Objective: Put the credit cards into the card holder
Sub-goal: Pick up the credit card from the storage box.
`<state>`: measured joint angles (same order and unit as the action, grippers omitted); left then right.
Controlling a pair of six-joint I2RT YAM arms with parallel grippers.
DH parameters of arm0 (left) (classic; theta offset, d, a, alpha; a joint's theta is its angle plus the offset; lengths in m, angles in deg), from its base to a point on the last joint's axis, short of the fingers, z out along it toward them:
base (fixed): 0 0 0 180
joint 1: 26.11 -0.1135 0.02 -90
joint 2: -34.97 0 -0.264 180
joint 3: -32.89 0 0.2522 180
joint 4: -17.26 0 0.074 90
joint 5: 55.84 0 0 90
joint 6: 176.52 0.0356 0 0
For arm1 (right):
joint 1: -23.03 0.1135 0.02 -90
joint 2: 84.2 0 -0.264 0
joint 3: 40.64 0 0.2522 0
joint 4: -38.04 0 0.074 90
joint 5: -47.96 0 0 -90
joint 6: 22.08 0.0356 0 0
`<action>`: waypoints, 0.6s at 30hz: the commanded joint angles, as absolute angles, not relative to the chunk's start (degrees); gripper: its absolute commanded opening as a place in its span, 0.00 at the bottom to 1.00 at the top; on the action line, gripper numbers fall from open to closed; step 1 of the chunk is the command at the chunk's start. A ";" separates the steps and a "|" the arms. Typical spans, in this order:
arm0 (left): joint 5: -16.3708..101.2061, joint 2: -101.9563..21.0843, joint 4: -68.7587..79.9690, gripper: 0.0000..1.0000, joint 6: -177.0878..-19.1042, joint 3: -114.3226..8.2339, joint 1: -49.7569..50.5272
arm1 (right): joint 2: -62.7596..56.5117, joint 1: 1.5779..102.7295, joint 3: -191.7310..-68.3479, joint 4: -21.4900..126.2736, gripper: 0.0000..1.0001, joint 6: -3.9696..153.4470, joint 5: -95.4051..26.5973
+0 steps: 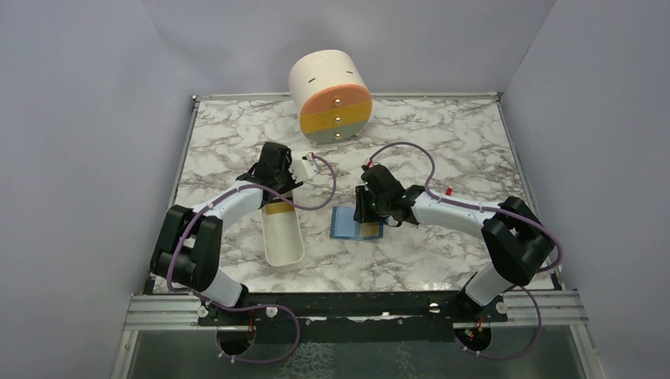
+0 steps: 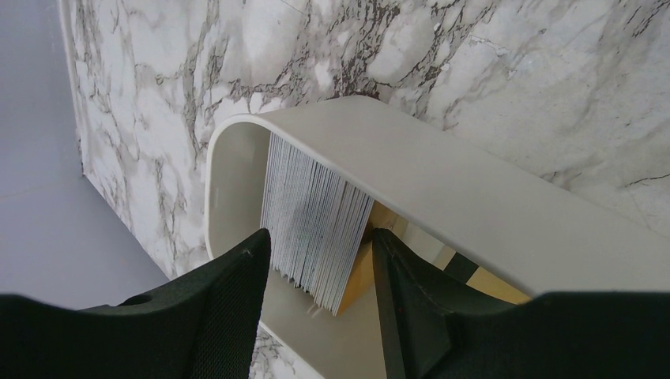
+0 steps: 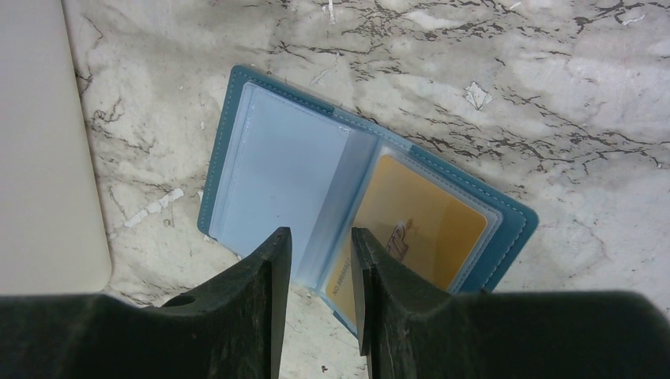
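Observation:
The blue card holder (image 1: pixel 355 223) lies open on the marble, its lighter inside up (image 3: pixel 269 158). A gold card (image 3: pixel 419 221) sits in its right sleeve. My right gripper (image 3: pixel 320 233) hovers over the holder's near edge with its jaws a little apart, a clear sleeve page showing in the gap. It shows above the holder in the top view (image 1: pixel 366 207). My left gripper (image 2: pixel 321 233) is open at the far end of the white tray (image 2: pixel 442 166). Its fingers stand on either side of a stack of credit cards (image 2: pixel 316 213) on edge. A gold card (image 2: pixel 359 272) leans beside the stack.
The long white tray (image 1: pixel 284 245) lies left of the holder, and its edge shows in the right wrist view (image 3: pixel 39 158). A cream cylinder with orange, yellow and grey drawers (image 1: pixel 330 95) stands at the back. Grey walls surround the table.

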<state>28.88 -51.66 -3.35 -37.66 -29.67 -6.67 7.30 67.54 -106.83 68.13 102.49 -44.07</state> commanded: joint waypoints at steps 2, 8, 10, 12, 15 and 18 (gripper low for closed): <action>27.98 -52.43 -2.81 0.53 -36.69 -29.39 -7.08 | 5.91 67.32 -107.48 68.16 0.34 102.25 -44.88; 25.95 -53.31 -2.61 0.53 -36.05 -29.30 -7.13 | 5.45 67.28 -107.44 68.06 0.34 102.38 -44.86; 25.70 -53.40 -2.23 0.53 -35.98 -29.30 -7.12 | 5.36 67.32 -107.47 68.05 0.34 102.24 -44.86; 25.28 -53.48 -1.96 0.53 -35.80 -29.30 -7.13 | 5.44 67.32 -107.58 68.06 0.34 102.19 -44.92; 25.02 -53.38 -1.94 0.53 -35.42 -29.31 -7.18 | 5.44 67.32 -107.60 68.06 0.34 102.14 -44.86; 24.94 -52.89 -2.07 0.50 -35.18 -29.55 -7.16 | 5.44 67.32 -107.54 67.97 0.34 102.19 -44.77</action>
<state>26.74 -53.01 -3.37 -36.43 -29.67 -6.67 6.86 67.54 -106.83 68.18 102.51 -44.07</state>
